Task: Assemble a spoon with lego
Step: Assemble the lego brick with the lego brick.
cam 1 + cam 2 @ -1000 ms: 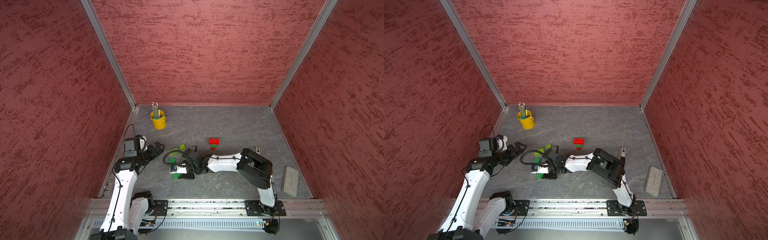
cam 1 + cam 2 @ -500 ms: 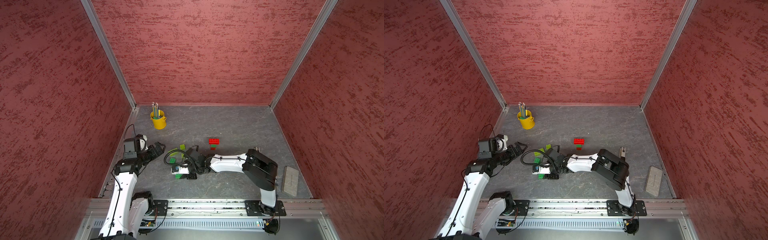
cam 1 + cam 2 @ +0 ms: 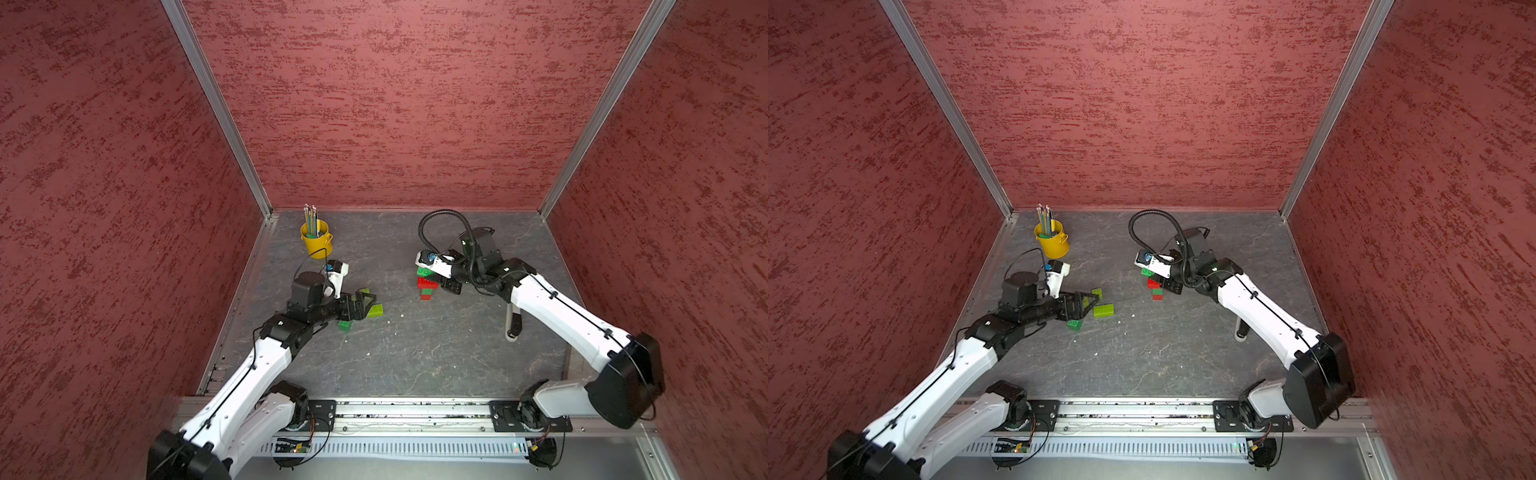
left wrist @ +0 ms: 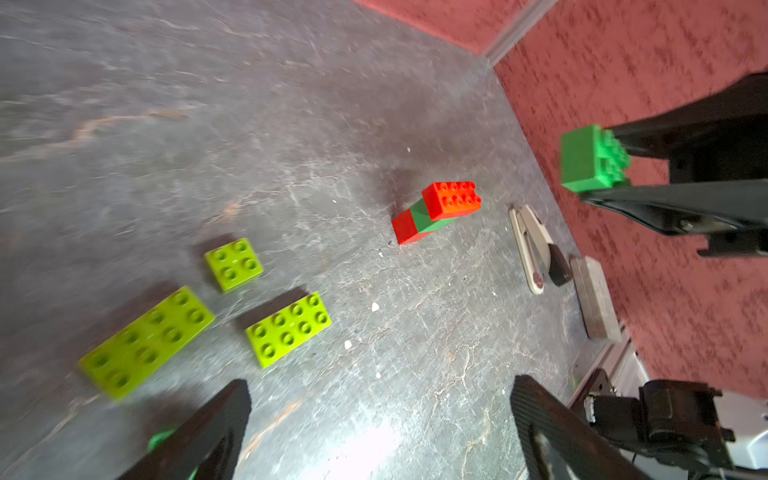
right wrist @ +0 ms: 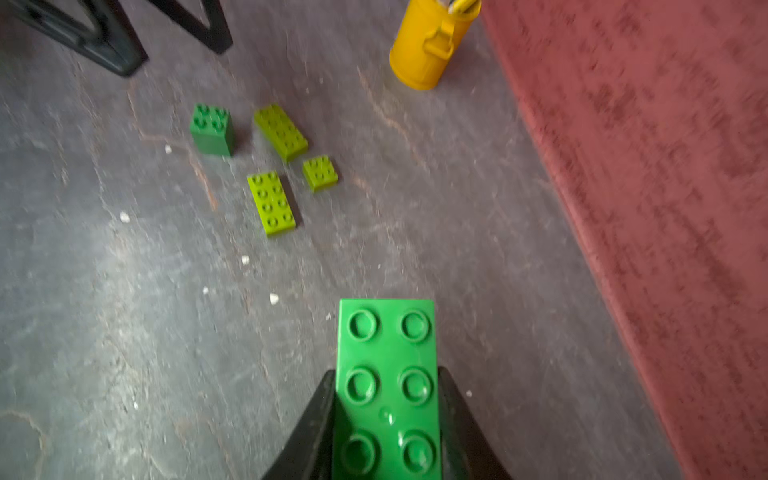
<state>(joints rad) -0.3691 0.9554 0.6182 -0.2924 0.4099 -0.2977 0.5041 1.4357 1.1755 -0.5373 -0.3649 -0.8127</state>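
Lego stack of red and dark-green plastic bricks (image 4: 432,212) lies near the middle of your grey tabletop (image 3: 415,353). Your right gripper (image 5: 387,374) clamps a dark-green oblong studded brick (image 5: 388,332) clear of the surface, near that stack. Your left gripper (image 4: 380,388), jaws wide apart and empty, hangs beside three flat lime-green bricks (image 4: 286,328).

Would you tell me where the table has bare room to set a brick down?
Bare: the broad middle of the table, between the lime bricks, the red-green stack and the front rail. Crowded: around those bricks and stack.
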